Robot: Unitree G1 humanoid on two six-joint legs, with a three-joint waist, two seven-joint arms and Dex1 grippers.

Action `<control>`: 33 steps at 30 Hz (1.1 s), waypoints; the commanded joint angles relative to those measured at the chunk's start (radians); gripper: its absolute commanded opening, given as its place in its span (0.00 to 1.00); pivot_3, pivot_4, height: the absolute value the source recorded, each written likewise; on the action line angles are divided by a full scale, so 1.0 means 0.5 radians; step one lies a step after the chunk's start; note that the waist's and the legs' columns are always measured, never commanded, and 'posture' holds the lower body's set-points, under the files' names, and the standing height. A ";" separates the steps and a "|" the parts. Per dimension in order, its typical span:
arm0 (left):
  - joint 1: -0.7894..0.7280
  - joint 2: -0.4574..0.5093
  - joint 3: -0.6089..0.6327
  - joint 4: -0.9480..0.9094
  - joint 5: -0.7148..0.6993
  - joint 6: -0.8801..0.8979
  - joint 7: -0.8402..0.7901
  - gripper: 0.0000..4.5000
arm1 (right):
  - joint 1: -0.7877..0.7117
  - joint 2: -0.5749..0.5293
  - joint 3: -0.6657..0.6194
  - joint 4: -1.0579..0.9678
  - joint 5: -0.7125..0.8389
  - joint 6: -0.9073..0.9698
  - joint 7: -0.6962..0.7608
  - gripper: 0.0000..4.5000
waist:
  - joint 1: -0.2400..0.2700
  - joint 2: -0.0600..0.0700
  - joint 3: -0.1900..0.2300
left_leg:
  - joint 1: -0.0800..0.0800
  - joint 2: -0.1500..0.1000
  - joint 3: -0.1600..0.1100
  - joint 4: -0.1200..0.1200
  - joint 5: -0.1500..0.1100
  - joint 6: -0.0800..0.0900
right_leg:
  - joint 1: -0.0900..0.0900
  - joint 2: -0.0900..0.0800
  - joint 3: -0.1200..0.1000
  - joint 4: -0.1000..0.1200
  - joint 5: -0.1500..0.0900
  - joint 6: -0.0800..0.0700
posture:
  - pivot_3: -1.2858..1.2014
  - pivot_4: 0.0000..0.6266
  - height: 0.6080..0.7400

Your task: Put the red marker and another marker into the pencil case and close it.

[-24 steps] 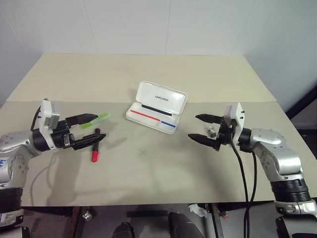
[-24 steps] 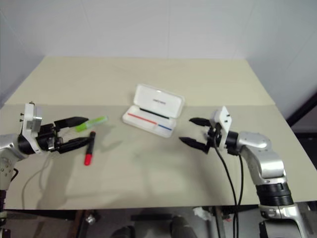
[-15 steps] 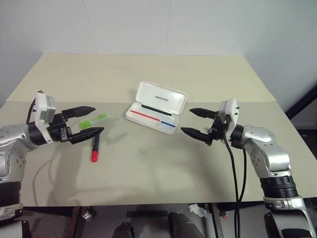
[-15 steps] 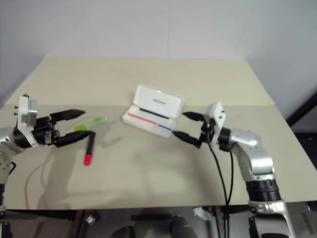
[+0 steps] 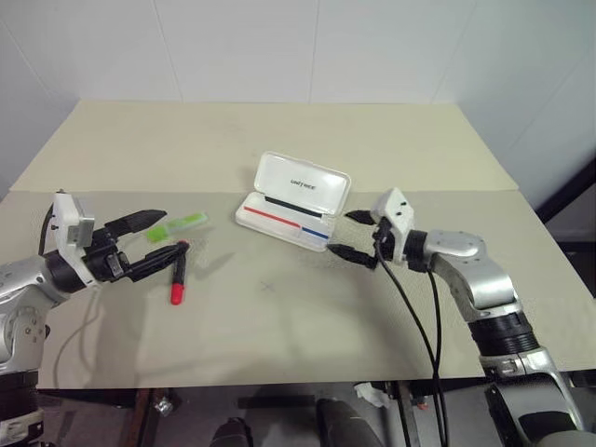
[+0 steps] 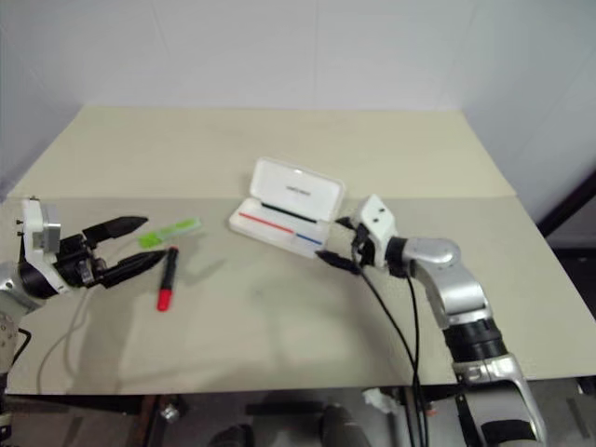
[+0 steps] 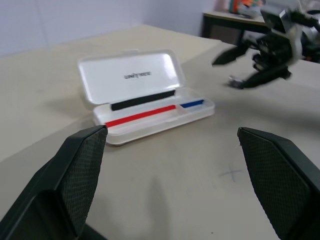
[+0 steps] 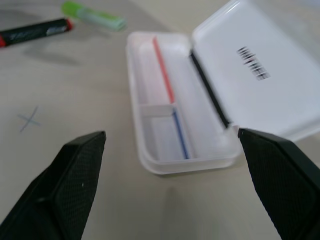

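White pencil case (image 5: 294, 203) sits open at centre of the head-cam frame, slightly above the middle, on a beige table (image 5: 279, 317). Its lid stands tilted up toward the back, w/ small dark logo text on it; the tray in front shows a red stripe on its left part and a blue stripe on its right, w/ a dark strip along the hinge. Tray looks empty of markers. To the left of the case, well apart, lie both markers: the light green marker (image 5: 177, 224) at mid-left, angled up to the right, and just below it the red marker (image 5: 178, 271), black barrel running nearly vertical, red cap at its lower end. The two lie near each other; cannot tell if they touch. Left gripper (image 5: 158, 237) is at far mid-left of frame, black fingers spread wide apart, pointing right toward the markers, one tip by the green marker and the other by the red one's top end, holding nothing. Right gripper (image 5: 352, 234) is right of centre, just beside the case's right end, fingers also spread wide, empty, pointing left. A faint pen cross (image 5: 268, 286) marks the table below the case.
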 commanded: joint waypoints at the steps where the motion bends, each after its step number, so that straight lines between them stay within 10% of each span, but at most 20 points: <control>1: 0.051 -0.008 0.099 -0.116 -0.059 -0.021 0.040 0.99 | -0.095 0.027 0.095 0.018 -0.023 0.052 0.092 1.00 | 0.001 0.000 0.000 | 0.000 0.000 0.000 0.000 0.000 0.000 | 0.000 0.000 0.000 0.000 0.000 0.000 | 0.52 0.24 1.00; 27: 0.408 -0.021 0.393 -0.461 -0.146 0.016 0.234 0.99 | -0.604 0.487 0.346 1.105 -0.491 -0.335 0.078 1.00 | -0.070 0.000 0.000 | 0.000 0.000 0.000 0.002 -0.001 -0.002 | 0.000 0.000 -0.001 0.001 0.000 0.000 | 0.52 0.24 1.00; 33: 0.429 -0.010 0.414 -0.482 -0.169 0.023 0.257 1.00 | -0.710 0.537 0.348 1.259 -0.571 -0.313 0.042 0.63 | -0.081 0.000 0.000 | 0.001 0.000 -0.001 0.010 -0.001 -0.002 | 0.002 0.000 -0.001 0.008 0.000 0.000 | 0.52 0.24 1.00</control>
